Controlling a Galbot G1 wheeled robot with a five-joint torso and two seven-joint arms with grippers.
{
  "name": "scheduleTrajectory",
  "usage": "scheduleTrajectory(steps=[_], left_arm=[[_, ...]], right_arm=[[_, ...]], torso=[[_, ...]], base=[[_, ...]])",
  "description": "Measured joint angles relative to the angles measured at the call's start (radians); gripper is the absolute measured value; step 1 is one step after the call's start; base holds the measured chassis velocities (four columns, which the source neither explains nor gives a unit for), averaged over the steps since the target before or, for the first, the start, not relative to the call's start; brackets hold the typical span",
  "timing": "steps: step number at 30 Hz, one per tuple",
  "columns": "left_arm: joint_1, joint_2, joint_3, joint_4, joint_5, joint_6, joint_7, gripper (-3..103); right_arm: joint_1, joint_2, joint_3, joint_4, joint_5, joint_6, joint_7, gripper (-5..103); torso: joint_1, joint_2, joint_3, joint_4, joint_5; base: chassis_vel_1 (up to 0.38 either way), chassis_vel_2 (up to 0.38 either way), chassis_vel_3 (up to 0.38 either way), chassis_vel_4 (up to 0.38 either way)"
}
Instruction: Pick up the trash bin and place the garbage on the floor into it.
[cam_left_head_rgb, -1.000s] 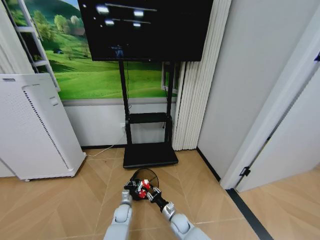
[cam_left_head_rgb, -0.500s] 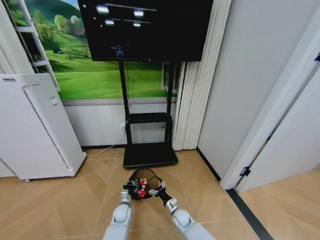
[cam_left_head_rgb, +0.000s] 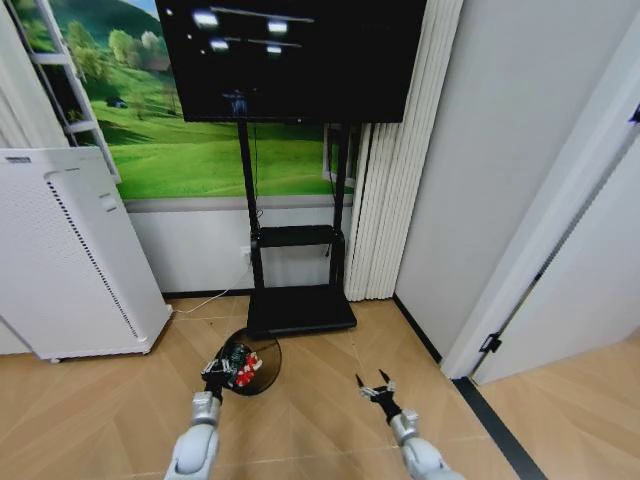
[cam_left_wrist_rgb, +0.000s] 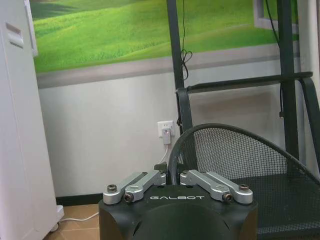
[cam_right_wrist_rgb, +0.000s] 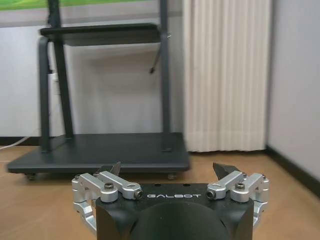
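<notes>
Head camera high, looking forward and down at the black TV stand (cam_left_head_rgb: 300, 300) from well back, left wrist camera low and close beside the stand's post, facing the wall, right wrist camera near floor level facing the stand's base (cam_right_wrist_rgb: 100, 152), all three sharing the stand.

black mesh trash bin (cam_left_head_rgb: 255, 362), tilted, red garbage (cam_left_head_rgb: 243, 367) inside

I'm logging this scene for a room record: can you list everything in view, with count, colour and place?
trash bin: one, black mesh, rim held by the left gripper, above the floor
wrappers: red-and-white, count unclear, inside the bin
floor: tan wood
air purifier: one, white, left
TV: one, black, on a black stand
curtain: white, beside the stand
left gripper: shut on bin rim
right gripper: open, empty, above floor
</notes>
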Motion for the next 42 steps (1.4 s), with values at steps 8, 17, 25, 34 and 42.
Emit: scheduleTrajectory(steps=[8,17,25,34,42], left_arm=[[0.133,-0.029,-0.044,-0.205,-0.076,-0.045,-0.001,6],[0.240,-0.098,-0.065,-0.260,-0.178,-0.085,-0.012,6],[0.266,-0.127,-0.064,-0.240,-0.184,-0.087,-0.013,6],[0.277,-0.128,-0.065,-0.207,-0.176,-0.111,-0.008,6],[0.302,-0.143,-0.060,-0.204,-0.173,-0.120,-0.005,6]], right_arm=[[-0.089,-0.012,0.105,0.019,-0.036,0.045,-0.005,100],[-0.195,-0.051,0.192,0.057,-0.045,0.078,-0.021,100],[-0.218,-0.020,0.208,0.048,-0.070,0.101,-0.028,100],[-0.229,-0.001,0.206,0.052,-0.098,0.113,-0.028,100],[-0.225,0.000,0.205,0.024,-0.096,0.143,-0.030,100]], torso=[[0.000,0.000,0.000,-0.0002,0.0002],[0.000,0.000,0.000,-0.0004,0.0000],[0.000,0.000,0.000,-0.0001,-0.0001],[0.000,0.000,0.000,-0.0001,-0.0001],[0.000,0.000,0.000,-0.0002,-0.0004]], base=[[0.000,0.000,0.000,0.000],[0.000,0.000,0.000,0.000],[0.097,0.071,-0.095,-0.072],[0.217,0.204,-0.214,-0.197],[0.294,0.277,-0.288,-0.273]])
